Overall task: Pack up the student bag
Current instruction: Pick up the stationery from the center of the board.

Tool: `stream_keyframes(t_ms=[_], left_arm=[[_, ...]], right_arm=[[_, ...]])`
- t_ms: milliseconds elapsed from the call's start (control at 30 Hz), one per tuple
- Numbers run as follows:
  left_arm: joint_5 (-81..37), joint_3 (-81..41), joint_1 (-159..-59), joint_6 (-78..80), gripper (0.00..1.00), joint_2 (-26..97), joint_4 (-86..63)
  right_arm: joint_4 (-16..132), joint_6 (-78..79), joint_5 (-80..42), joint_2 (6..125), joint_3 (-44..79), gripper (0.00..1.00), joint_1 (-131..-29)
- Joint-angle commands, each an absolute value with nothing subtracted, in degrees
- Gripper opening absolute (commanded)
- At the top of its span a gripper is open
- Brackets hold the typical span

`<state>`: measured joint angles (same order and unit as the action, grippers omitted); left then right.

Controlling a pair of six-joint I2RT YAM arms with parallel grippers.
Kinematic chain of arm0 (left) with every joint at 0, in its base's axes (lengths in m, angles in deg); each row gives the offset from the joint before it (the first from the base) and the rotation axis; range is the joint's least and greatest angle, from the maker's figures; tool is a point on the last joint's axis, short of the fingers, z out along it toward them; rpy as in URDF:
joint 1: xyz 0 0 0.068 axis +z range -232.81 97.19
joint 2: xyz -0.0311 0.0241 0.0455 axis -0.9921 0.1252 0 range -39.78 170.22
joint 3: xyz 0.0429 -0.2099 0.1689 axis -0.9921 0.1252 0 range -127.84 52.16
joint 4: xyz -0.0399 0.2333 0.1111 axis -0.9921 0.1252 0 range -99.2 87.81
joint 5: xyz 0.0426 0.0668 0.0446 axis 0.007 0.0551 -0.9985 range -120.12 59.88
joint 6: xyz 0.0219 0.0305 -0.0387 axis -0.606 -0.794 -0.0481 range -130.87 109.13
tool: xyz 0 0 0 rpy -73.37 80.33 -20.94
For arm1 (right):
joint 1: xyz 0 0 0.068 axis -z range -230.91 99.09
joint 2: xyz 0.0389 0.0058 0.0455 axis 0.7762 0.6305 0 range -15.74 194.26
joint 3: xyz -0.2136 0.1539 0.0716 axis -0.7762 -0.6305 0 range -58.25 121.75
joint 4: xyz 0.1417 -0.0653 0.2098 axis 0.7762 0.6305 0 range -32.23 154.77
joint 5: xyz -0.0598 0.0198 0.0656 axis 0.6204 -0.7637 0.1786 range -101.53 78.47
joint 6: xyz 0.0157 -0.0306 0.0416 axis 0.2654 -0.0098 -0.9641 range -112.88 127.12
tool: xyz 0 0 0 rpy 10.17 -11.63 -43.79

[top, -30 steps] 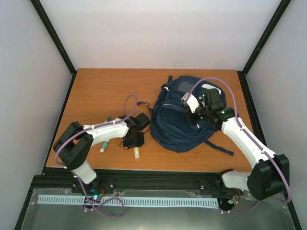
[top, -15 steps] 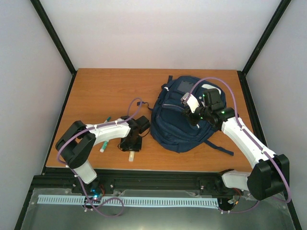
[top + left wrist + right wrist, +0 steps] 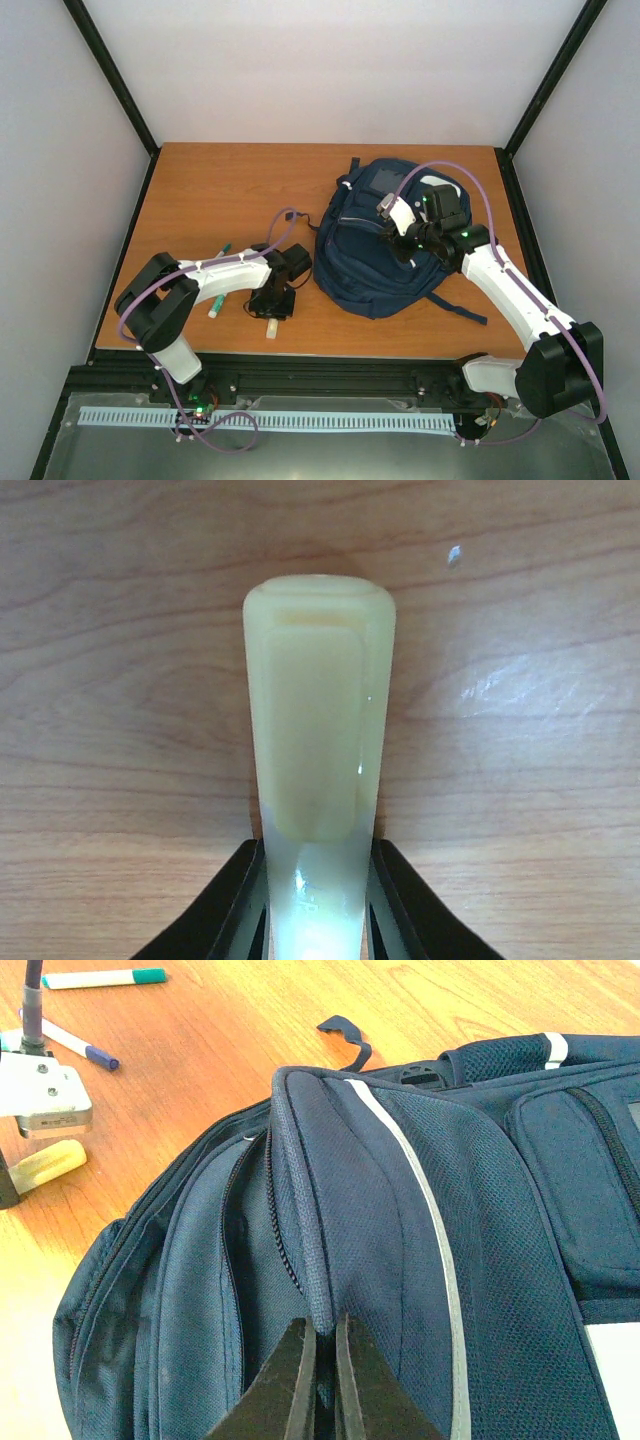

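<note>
The student bag (image 3: 372, 262), navy with thin pale stripes, lies at the right middle of the table. My right gripper (image 3: 325, 1345) is shut on the raised edge of a flap of the student bag (image 3: 480, 1210), beside an unzipped slit; from above the right gripper (image 3: 396, 243) sits on top of the bag. My left gripper (image 3: 318, 855) is shut on a pale yellow marker-like stick (image 3: 318, 710), its black fingers pressed against both sides, low over the wood. From above the left gripper (image 3: 273, 306) is just left of the bag, with the stick (image 3: 271, 329) pointing toward the near edge.
A white marker with a green cap (image 3: 217, 303) lies left of the left gripper. The right wrist view shows a green-capped marker (image 3: 105, 977) and a blue-tipped pen (image 3: 75, 1042) on the wood. A bag strap (image 3: 455, 308) trails toward the near right edge.
My left gripper loosened briefly, closed again on the yellow stick, and shifted slightly left and toward the near edge with it. The right gripper and the bag have not moved.
</note>
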<state>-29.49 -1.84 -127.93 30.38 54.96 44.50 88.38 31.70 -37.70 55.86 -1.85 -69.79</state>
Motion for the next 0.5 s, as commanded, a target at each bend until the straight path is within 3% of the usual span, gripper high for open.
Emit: stream_keyframes(t_ms=[0,233,467], left_arm=[[-28.56,-3.25,-128.51,29.32,0.08,54.57,45.71],[-23.25,-8.11,-128.50,32.44,0.06,43.64,41.11],[-6.69,-5.83,-128.50,42.17,0.04,39.32,12.49]], right_arm=[[86.40,32.35,-39.37,54.72,-2.06,0.03,-69.37],[85.87,32.24,-39.20,53.54,-2.25,0.03,-69.35],[85.43,32.20,-38.58,52.77,-2.44,0.03,-69.37]])
